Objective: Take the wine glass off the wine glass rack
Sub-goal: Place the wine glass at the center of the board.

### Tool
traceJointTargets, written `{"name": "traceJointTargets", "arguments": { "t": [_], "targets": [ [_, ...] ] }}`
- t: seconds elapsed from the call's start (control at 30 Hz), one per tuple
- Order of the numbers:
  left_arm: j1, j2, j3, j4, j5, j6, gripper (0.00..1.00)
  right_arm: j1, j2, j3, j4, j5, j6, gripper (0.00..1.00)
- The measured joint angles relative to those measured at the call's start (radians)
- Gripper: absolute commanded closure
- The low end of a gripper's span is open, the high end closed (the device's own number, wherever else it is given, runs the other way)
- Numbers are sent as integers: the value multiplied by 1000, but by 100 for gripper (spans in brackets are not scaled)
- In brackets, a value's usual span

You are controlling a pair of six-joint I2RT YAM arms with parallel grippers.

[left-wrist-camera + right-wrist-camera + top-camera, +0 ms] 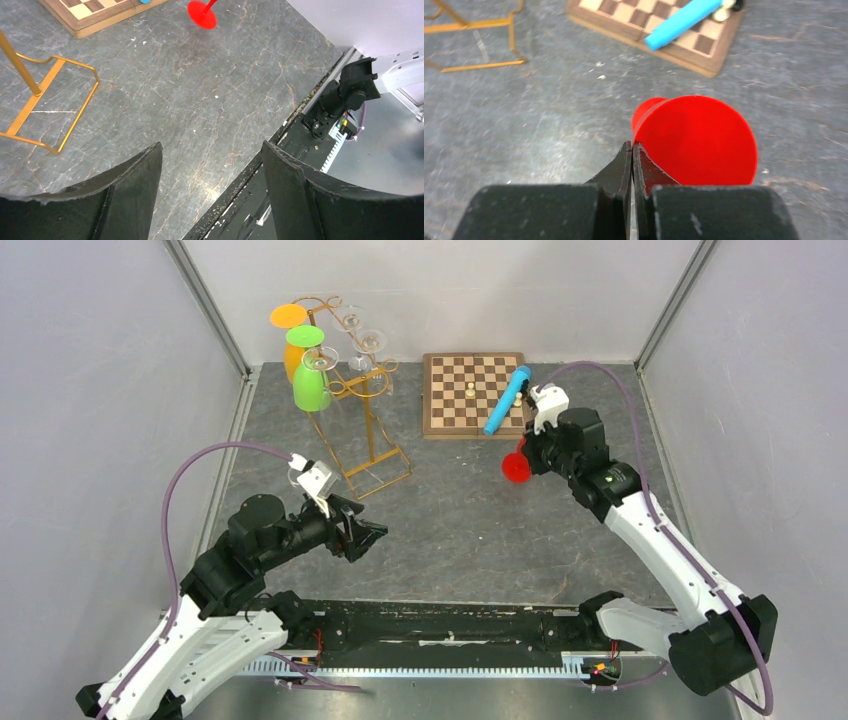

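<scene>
The gold wire wine glass rack [368, 430] stands at the back left. An orange glass [289, 316], a green glass [310, 388] and clear glasses [371, 340] hang upside down from it. My right gripper [523, 454] is right of centre, away from the rack, shut on the rim of a red wine glass [515, 469]. In the right wrist view the red bowl sits right at the closed gripper tips [632, 145]; its foot is partly hidden. My left gripper [370, 537] is open and empty high over the table, left of centre.
A wooden chessboard [450, 415] lies at the back centre with a blue tube [507, 400] and small chess pieces [470, 390] on it. The rack's rectangular wire base [77, 116] shows in both wrist views [479, 65]. Grey walls enclose the table.
</scene>
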Motion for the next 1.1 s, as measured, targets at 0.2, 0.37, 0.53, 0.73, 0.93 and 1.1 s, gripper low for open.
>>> {"name": "traceJointTargets", "arguments": {
  "t": [0.2,0.37,0.53,0.73,0.93,1.1],
  "targets": [
    [0,-20,-7,-1,-35,-1,24,-76,54,51,28,134,13,100],
    [0,-45,-14,-1,-66,-2,26,-190,116,89,37,158,39,100],
    [0,-56,-15,-1,-87,-2,26,-275,211,169,45,155,66,100],
    [0,-64,-16,-2,-100,-3,26,-303,295,233,45,180,73,100],
    [0,-66,-16,-2,-109,-3,27,-339,403,334,10,199,67,100],
    [0,-66,-16,-2,-109,-3,27,-374,494,425,-11,204,61,100]
  ]
}}
